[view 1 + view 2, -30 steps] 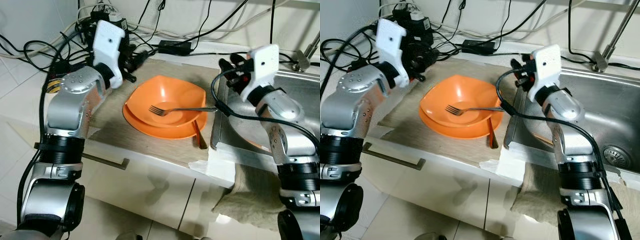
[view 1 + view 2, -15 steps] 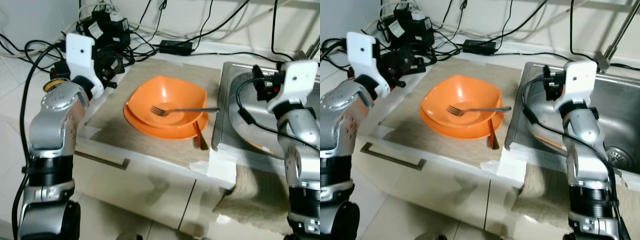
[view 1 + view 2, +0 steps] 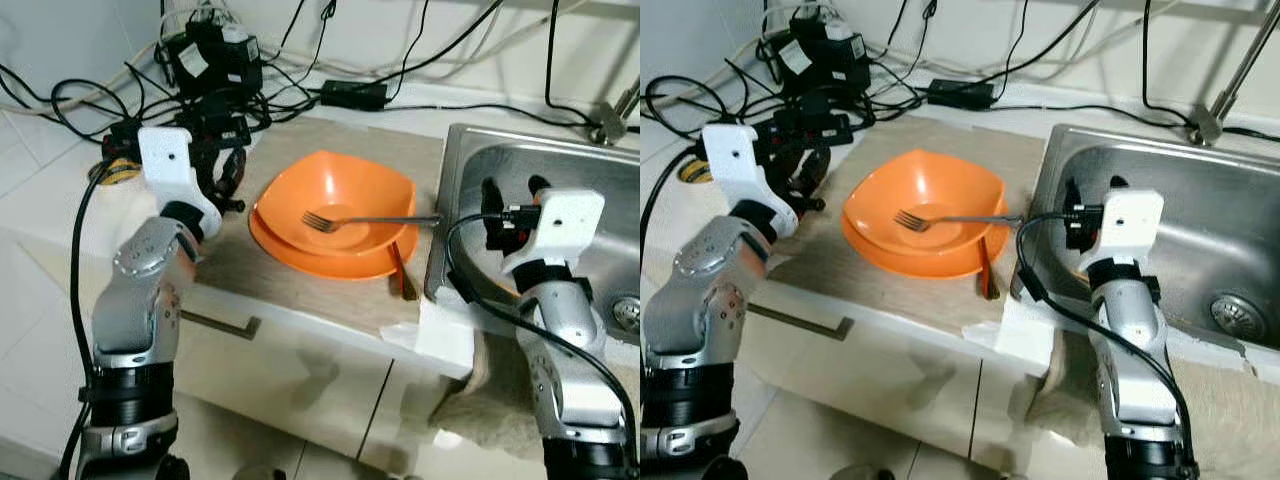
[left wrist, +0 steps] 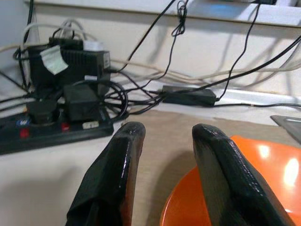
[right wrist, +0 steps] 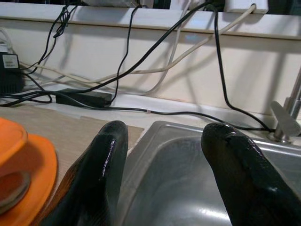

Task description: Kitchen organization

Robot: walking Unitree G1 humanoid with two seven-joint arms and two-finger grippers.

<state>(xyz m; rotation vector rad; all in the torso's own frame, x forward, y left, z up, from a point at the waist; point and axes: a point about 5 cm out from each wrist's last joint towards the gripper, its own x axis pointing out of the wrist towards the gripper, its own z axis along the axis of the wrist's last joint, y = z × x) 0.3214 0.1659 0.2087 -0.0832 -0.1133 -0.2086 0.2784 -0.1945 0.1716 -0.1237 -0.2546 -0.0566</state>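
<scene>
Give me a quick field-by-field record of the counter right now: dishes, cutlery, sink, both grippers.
dishes: orange bowl sitting on an orange plate, on the counter mat
cutlery: fork lying in the bowl, handle pointing toward the sink; a second utensil resting on the plate, its handle sticking out over the plate's edge
sink: steel sink, to the right of the dishes
left gripper: open, empty, beside the plate's left edge
right gripper: open, empty, at the sink's near-left corner
clutter: power strip and cables behind the mat

No legible text or labels.
</scene>
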